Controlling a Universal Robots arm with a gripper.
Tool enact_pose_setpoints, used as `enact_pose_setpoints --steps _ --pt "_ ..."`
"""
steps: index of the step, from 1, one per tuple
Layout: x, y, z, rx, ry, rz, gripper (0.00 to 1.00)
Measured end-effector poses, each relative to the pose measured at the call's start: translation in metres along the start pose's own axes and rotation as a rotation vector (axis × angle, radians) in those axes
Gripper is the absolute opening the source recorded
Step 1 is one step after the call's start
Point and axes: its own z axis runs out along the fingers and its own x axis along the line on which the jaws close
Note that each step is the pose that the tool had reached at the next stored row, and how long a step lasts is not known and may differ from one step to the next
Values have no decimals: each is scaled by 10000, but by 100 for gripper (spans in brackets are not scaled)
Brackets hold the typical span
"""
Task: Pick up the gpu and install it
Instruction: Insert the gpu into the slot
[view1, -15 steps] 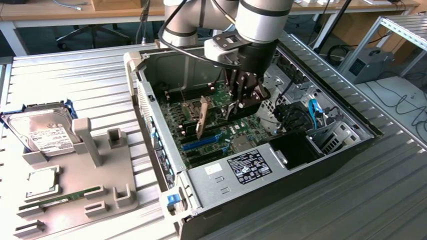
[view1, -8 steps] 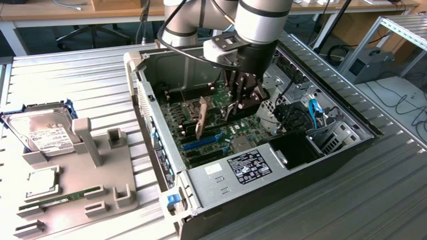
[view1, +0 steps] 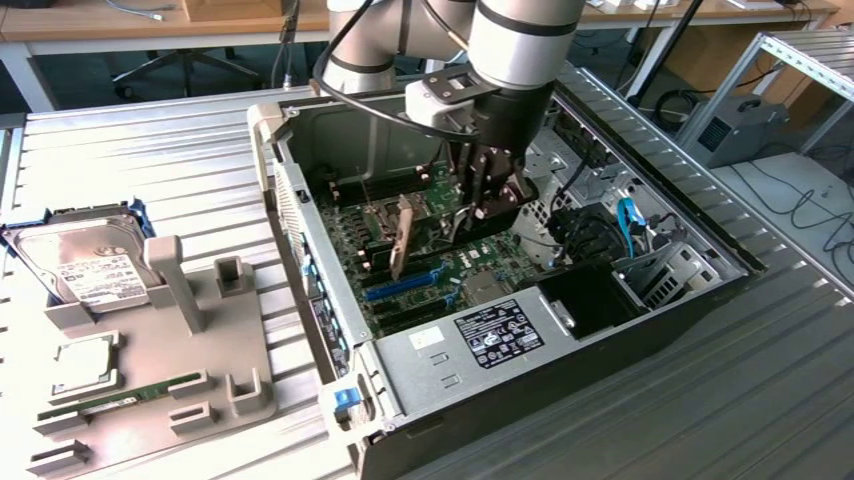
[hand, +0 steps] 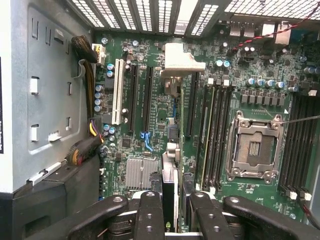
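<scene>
The robot arm's gripper (view1: 486, 205) reached down inside the open computer case (view1: 694, 270), its fingers (hand: 150, 215) partly closed on the gpu (hand: 170, 200) — the card held upright on edge above the motherboard (hand: 150, 150), between the expansion slots (hand: 135, 97) and the empty processor socket (hand: 255, 150).

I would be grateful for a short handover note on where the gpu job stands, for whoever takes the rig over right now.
Gripper: shut on the gpu, deep inside the open computer case.
Gpu: held edge-on over the motherboard, in line with the long expansion slots; in the exterior view it sits by the beige part at the gripper.
Done: the gpu is picked up and brought into the case.
Left: whether it is seated in a slot cannot be told; it is not released.
Hard drive and memory stick rest on the grey fixture outside the case.
</scene>
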Motion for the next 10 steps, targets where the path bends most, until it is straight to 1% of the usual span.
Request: enact_pose_setpoints --steps 10 --pt "9 21 9 0 0 0 26"
